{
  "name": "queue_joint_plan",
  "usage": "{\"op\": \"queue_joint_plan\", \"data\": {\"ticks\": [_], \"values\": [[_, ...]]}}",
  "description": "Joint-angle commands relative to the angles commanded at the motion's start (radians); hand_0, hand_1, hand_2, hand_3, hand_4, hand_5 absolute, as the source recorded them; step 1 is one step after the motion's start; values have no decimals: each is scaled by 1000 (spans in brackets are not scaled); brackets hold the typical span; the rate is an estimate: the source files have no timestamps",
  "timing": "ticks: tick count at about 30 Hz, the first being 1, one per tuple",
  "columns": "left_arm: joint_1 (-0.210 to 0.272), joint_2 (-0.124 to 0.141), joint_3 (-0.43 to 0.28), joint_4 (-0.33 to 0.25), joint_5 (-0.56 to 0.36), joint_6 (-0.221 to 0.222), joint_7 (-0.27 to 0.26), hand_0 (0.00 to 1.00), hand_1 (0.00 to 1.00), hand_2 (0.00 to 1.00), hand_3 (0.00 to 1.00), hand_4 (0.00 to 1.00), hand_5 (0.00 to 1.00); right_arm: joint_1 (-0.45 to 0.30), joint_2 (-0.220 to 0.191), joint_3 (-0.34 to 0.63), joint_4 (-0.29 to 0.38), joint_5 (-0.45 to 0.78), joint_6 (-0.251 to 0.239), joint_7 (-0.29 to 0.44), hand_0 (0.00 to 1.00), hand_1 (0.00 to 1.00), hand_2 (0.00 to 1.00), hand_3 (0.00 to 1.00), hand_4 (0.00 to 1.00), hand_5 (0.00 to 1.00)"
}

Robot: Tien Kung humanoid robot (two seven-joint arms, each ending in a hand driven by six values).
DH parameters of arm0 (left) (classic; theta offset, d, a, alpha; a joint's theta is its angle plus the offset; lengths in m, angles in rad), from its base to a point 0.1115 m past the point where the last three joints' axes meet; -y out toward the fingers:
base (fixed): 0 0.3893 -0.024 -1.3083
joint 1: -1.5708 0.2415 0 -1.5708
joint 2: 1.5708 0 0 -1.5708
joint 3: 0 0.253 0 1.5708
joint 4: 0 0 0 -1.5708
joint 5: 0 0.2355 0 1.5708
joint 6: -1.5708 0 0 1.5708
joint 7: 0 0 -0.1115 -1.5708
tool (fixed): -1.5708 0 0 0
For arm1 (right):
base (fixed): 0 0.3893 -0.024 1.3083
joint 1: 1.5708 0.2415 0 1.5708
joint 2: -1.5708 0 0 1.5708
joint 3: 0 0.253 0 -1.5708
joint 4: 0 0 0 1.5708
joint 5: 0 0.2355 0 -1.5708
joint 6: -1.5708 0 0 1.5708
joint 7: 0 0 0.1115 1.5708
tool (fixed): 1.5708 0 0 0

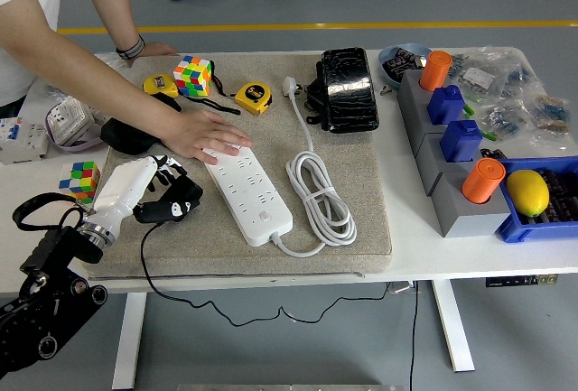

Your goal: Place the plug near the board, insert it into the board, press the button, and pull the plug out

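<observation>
The board [246, 188] lies on the mat [352, 201], its far end pinned by a person's hand [200, 134]. The left hand [135, 188] is curled around the black plug [172, 208], held just left of the board. Pulling out seems the step in hand; release is already under way.
</observation>
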Motion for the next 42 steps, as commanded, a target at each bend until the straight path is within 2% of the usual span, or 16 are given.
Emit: {"op": "queue_joint_plan", "data": {"ticks": [1,2,7,8,13,14,16,19,20,22,25,42], "values": [[3,2,-4,-6,-1,-1,-1,379,538,566,651,998,559,0,0,-1,0,1,0,0,493,580,538,507,831,359],[5,3,-7,-11,0,-2,0,396,578,594,669,998,608,0,-1,-2,0,1,0,0,492,580,537,506,831,358],[29,10,-63,-66,-62,8,-36,396,578,594,669,998,608,1,-2,-11,0,4,0,0,492,580,537,506,831,358],[34,10,-79,-75,-96,15,-55,386,546,562,641,998,558,2,-2,-13,0,5,0,0,493,580,537,506,832,357],[41,9,-147,-82,-301,40,-150,386,546,562,641,998,558,4,-2,-24,-2,13,-1,-1,493,580,537,506,832,357],[40,9,-158,-76,-340,41,-166,347,482,515,551,920,363,5,-2,-27,-3,16,-1,-1,493,580,537,507,832,356],[40,10,-175,-64,-425,42,-189,347,482,515,551,920,363,7,-2,-32,-3,21,-1,-1,493,580,537,507,832,356],[43,8,-208,-44,-555,27,-196,347,482,515,551,920,363,10,-1,-65,-8,50,-2,-2,493,580,537,507,832,356],[44,7,-219,-39,-594,23,-197,351,467,511,550,864,296,10,-1,-78,-10,63,-2,-2,492,580,537,507,833,357],[45,5,-238,-29,-666,19,-191,351,467,511,550,864,296,9,-1,-97,-11,81,-5,-5,492,580,537,507,833,357],[49,4,-257,-21,-691,19,-185,351,467,511,550,864,296,6,0,-112,-12,98,-10,-9,492,580,537,507,833,357],[58,-3,-270,-21,-666,13,-145,360,466,511,550,846,297,-1,7,-95,-12,96,-12,-11,493,580,538,506,833,358]]}}
